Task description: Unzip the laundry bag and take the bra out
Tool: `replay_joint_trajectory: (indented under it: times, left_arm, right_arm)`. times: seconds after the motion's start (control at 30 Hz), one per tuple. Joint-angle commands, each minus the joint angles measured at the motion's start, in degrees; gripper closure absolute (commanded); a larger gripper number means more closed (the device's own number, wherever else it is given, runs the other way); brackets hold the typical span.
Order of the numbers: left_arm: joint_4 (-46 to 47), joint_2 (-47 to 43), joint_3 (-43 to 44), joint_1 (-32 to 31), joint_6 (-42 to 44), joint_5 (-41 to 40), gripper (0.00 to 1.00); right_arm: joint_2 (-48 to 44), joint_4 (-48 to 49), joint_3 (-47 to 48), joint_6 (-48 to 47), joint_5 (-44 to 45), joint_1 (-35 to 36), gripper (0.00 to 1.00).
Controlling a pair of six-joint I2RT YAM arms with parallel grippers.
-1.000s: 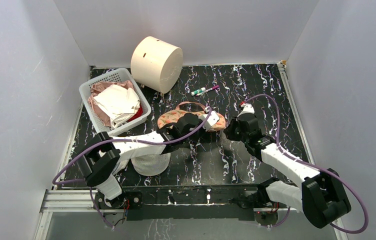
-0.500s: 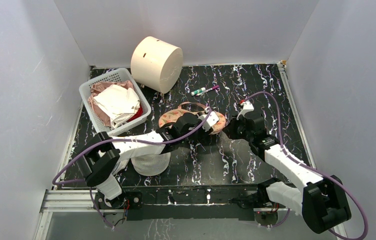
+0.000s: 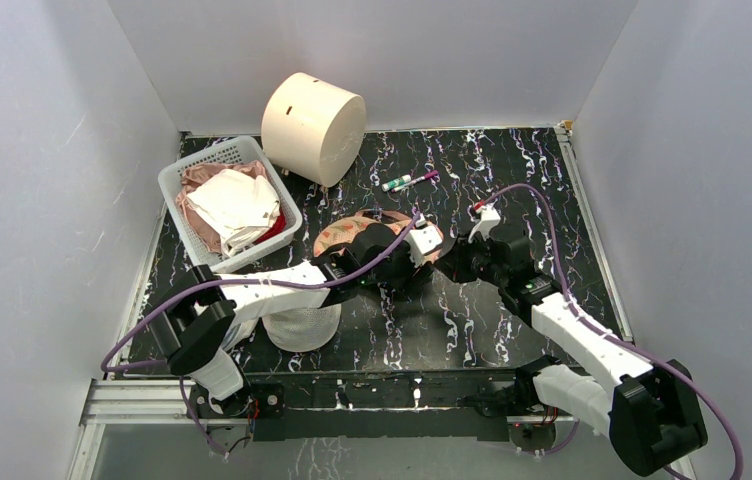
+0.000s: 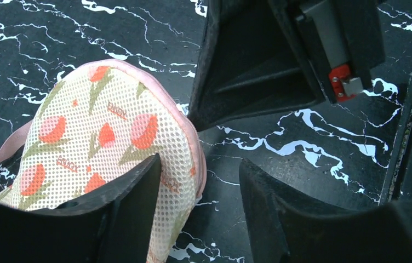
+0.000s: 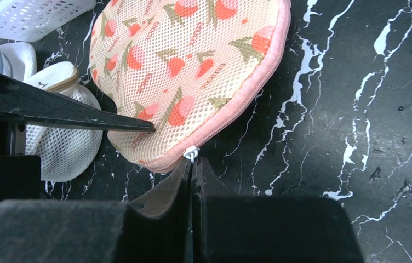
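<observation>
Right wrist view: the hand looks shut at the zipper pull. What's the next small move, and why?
Probably drag the right hand along the pink trim to start the zip. It is shut on the white zipper pull, the bag looks fully zipped, and the open left hand straddles the bag's edge, placed to steady it.

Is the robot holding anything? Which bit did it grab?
The right gripper seems shut on the laundry bag's white zipper pull. The left gripper is open over the bag's end, gripping nothing.
</observation>
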Motion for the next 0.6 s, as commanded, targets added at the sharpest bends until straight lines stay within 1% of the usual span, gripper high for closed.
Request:
replay_joint_trajectory:
  times: [0.0, 0.13, 0.27, 0.37, 0.47, 0.5, 0.53, 0.57]
  left_arm:
    - [-1.2, 0.3, 2.8, -0.2, -1.0, -1.4, 0.50]
    - [-0.7, 0.2, 1.9, -0.3, 0.1, -4.1, 0.54]
    - [-3.0, 1.1, 3.4, -0.3, 0.8, -5.1, 0.64]
    - [-1.9, 1.0, 2.6, -0.3, 1.5, -6.8, 0.71]
    - [-3.1, 1.1, 3.3, -0.4, 2.4, -6.3, 0.82]
    - [-2.9, 1.0, 3.0, -0.4, 2.6, -6.3, 0.88]
    - [-3.5, 0.9, 3.6, -0.5, 3.5, -6.1, 0.98]
    - [-4.1, 0.5, 3.8, -0.7, 4.3, -5.5, 1.00]
  right_arm:
    - [-1.0, 1.6, 2.7, 0.7, -2.3, 1.3, 1.00]
    - [-1.0, -0.3, 3.5, -0.1, -2.2, 2.2, 1.00]
    - [-2.7, -0.9, 3.4, -0.4, -1.6, 2.4, 1.00]
    - [-2.8, -1.6, 3.8, -1.0, -0.7, 2.4, 1.00]
    - [-1.9, -1.8, 4.2, -1.5, 0.1, 2.4, 1.00]
    - [-2.0, -1.8, 4.1, -1.5, 0.4, 2.4, 1.00]
    - [-2.0, -1.8, 3.8, -1.3, 2.0, 2.4, 1.00]
    - [-1.7, -2.3, 3.9, -0.9, 4.9, 2.4, 1.00]
